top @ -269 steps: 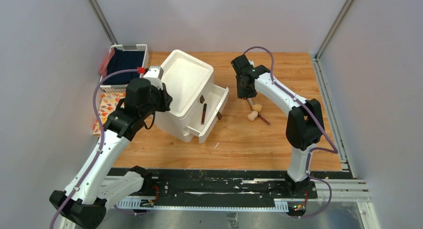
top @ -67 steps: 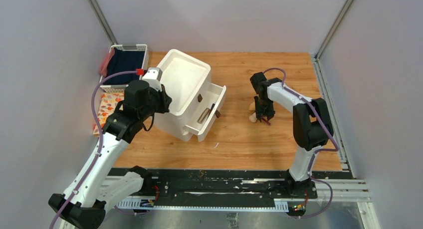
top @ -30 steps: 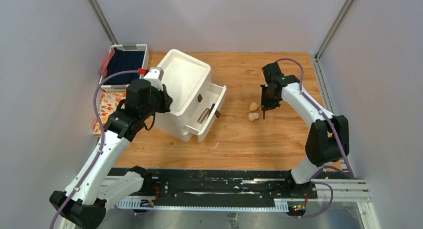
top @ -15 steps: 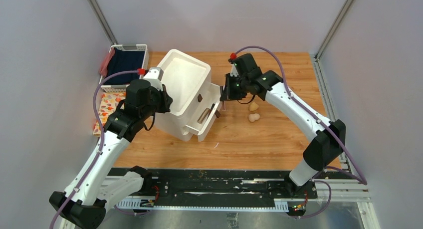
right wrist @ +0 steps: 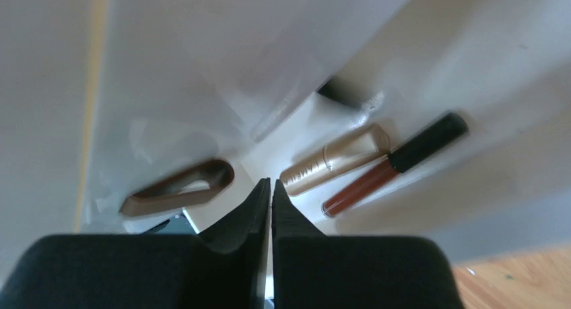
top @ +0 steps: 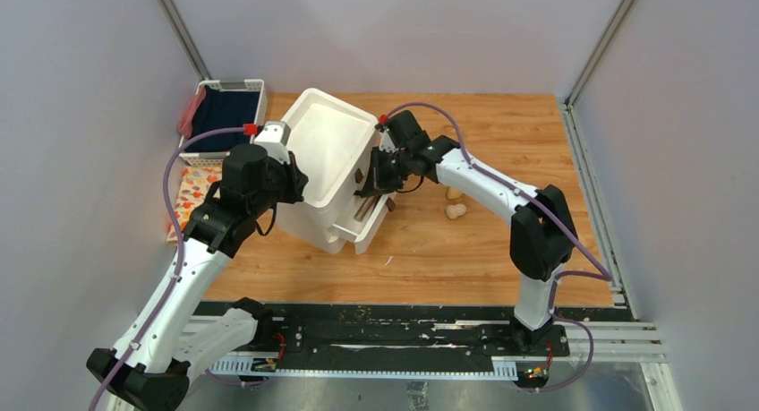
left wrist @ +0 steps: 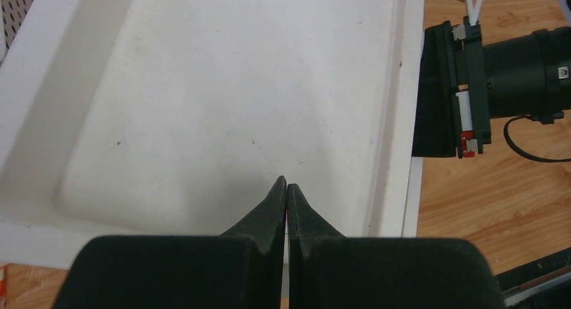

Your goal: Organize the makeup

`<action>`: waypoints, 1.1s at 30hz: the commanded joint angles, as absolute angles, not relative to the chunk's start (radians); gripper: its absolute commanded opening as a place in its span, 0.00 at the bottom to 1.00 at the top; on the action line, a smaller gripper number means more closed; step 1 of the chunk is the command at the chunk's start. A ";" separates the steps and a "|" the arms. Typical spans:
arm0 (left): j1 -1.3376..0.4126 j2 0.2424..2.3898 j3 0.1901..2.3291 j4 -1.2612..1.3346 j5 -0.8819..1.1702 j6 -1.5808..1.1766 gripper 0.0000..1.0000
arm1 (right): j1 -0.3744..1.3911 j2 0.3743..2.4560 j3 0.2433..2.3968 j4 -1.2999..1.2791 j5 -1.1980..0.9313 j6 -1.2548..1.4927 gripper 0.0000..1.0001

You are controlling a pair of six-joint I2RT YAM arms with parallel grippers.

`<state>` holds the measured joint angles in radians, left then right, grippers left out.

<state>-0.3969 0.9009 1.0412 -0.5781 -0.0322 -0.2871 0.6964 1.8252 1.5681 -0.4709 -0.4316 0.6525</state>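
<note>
My right gripper (top: 369,185) (right wrist: 271,182) is shut and hangs over the open lower drawer (top: 378,225) of the white box (top: 331,138). No stick shows between its fingertips. Below it, the right wrist view shows a gold tube (right wrist: 334,159) lying beside a reddish-brown stick with a black cap (right wrist: 390,164), and a blurred dark and silver thing (right wrist: 353,98) further in. Two beige sponges (top: 455,193) (top: 456,211) lie on the table right of the drawer. My left gripper (top: 297,180) (left wrist: 287,181) is shut with nothing in it, above the box's recessed top (left wrist: 202,87).
A brown drawer knob (right wrist: 178,186) sits just left of my right fingers. The white basket with dark blue cloth (top: 228,107) stands at the back left, with a patterned packet (top: 190,192) in front of it. Grey walls close in both sides.
My right arm has swung left from the sponges to over the open drawer. The slim red-tipped stick it carried half a second ago no longer shows. The left arm has not moved.
</note>
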 commanded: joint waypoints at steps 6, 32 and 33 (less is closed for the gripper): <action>-0.403 0.887 1.038 -0.592 -0.054 -0.265 0.00 | 0.766 1.894 1.647 -0.452 -0.472 0.648 0.26; -0.404 0.904 1.039 -0.577 -0.022 -0.287 0.00 | 0.779 1.591 1.342 -0.474 0.031 0.602 0.00; -0.404 0.901 1.039 -0.579 -0.025 -0.284 0.00 | 0.780 1.607 1.338 -0.475 0.048 0.604 0.00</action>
